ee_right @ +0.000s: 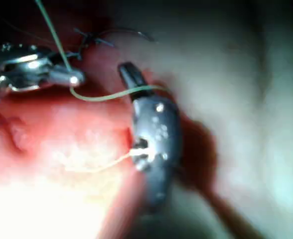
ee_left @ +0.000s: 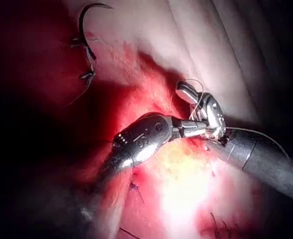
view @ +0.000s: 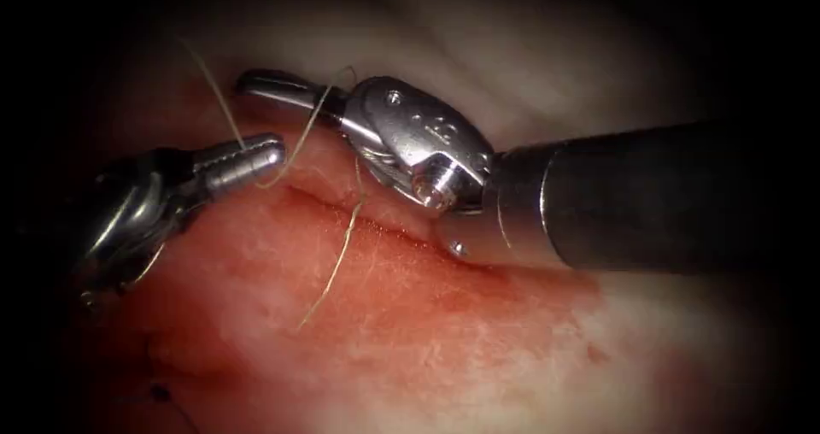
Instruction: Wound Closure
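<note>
Tissue (view: 444,348): seen wet with red fluid (view: 512,289), the cut (view: 376,220) running across it.
Right tool (view: 265,85): reached in over the cut; the thread is wrapped around its jaws, and they are shut.
Left tool (view: 256,156): closed tight on the thread, just left of the cut.
Thread (view: 337,263): strung from tool to tool, one loose end laid on the tissue.
Needle (ee_left: 86,20): seen in the left wrist view, held by nothing, far from both tools; whether it is stuck in the tissue cannot be told.

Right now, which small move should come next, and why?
Probably draw the left pincer gently away: it is shut on the thread, which sags across the shut right pincer. The needle lies unheld on the tissue.
</note>
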Robot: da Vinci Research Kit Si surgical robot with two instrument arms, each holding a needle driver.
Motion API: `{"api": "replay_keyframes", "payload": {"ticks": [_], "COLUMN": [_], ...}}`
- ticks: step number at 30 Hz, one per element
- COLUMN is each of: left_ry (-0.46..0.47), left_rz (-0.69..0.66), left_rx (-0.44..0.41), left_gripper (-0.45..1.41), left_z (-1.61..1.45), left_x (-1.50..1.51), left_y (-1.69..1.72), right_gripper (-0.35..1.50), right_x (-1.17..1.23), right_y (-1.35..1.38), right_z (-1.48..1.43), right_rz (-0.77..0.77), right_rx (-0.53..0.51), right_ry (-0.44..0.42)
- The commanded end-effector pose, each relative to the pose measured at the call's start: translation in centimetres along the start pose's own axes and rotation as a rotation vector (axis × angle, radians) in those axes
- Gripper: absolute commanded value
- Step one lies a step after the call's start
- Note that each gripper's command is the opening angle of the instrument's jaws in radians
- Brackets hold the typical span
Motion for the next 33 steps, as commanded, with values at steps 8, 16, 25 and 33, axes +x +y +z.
{"api": "replay_keyframes", "payload": {"ticks": [8, 16, 25, 33], "left_ry": [-0.057, -0.243, -0.330, -0.362], "left_rz": [0.001, 0.041, -0.011, -0.038], "left_rx": [0.124, 0.216, 0.181, 0.164], "left_gripper": [-0.35, -0.35, -0.35, -0.35], "left_z": [-0.16, -0.19, -0.15, -0.13], "left_x": [-0.26, -0.29, -0.43, -0.72], "left_y": [-0.23, -0.26, -0.36, -0.60], "right_gripper": [-0.35, -0.35, -0.35, -0.35], "right_x": [0.04, 0.14, 0.10, 0.11], "right_y": [0.00, -0.02, -0.05, -0.07], "right_z": [-0.03, -0.16, -0.17, -0.17], "right_rz": [0.005, -0.027, -0.004, -0.031], "right_rx": [0.011, 0.023, 0.197, 0.355], "right_ry": [0.040, 0.061, 0.019, -0.041]}}
